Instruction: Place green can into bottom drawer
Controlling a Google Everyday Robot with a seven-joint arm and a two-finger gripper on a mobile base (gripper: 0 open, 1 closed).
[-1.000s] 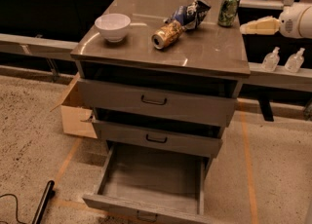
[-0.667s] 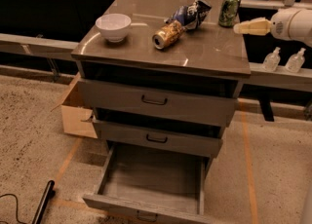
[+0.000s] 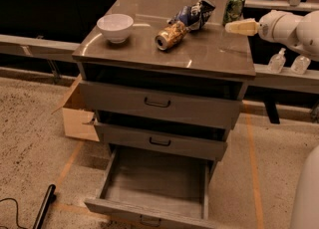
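Grey metal makes up the cabinet, and its glossy top [image 3: 199, 56] is lit by overhead glare. On that top, a white bowl [image 3: 115, 26] is set towards 10 o'clock. A gold-brown can [image 3: 171, 35] is laid on its side near the middle, with a blue-white snack bag [image 3: 195, 14] just beside it at 1 o'clock. The green can [image 3: 234, 6] is stood upright at the far right corner, at about 1 o'clock of the surface.

Below the top, the upper drawer [image 3: 159, 102] and the middle drawer [image 3: 159, 142] are pulled out slightly. The bottom drawer [image 3: 154, 180] is drawn well out at 6 o'clock. A speckled floor [image 3: 30, 143] marked with orange tape lines [image 3: 251, 168] is seen around the cabinet. A cardboard box [image 3: 77, 118] is placed against the cabinet's side at 9 o'clock, and two clear bottles [image 3: 276, 61] are lined up on a ledge at 3 o'clock.

The gripper [image 3: 230, 26] is held over the right edge of the top, just at 6 o'clock of the green can and apart from it. Whether it is spread or closed cannot be told.

Compared with the frame before, the gripper is found further towards 9 o'clock, nearer the can. The can, bowl, bag and drawers are left unchanged.
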